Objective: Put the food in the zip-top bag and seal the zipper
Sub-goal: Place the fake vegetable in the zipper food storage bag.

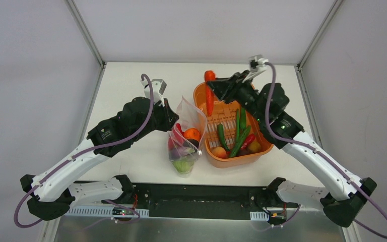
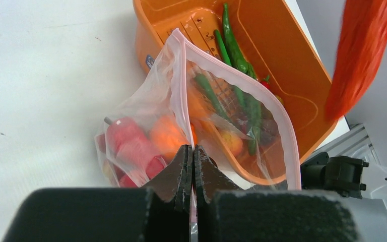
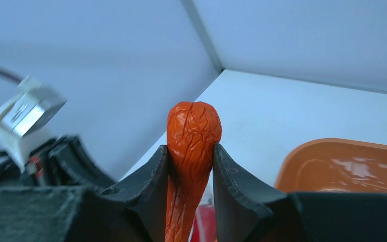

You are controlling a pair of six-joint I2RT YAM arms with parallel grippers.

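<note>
An orange plastic tub [image 1: 232, 160] sits right of centre on the white table [image 1: 131, 151], with grey walls [image 1: 30, 75] around.

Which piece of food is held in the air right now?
The long wrinkled orange piece, clamped in the right gripper; the green ones lie in the tub.

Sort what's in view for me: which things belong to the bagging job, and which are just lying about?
Job:
- zip-top bag, mouth open, edge pinched by the left gripper
- zipper
- food already bagged
- long orange piece, held in the right gripper
- food left in the tub

Lying about:
- orange tub
- table
</note>
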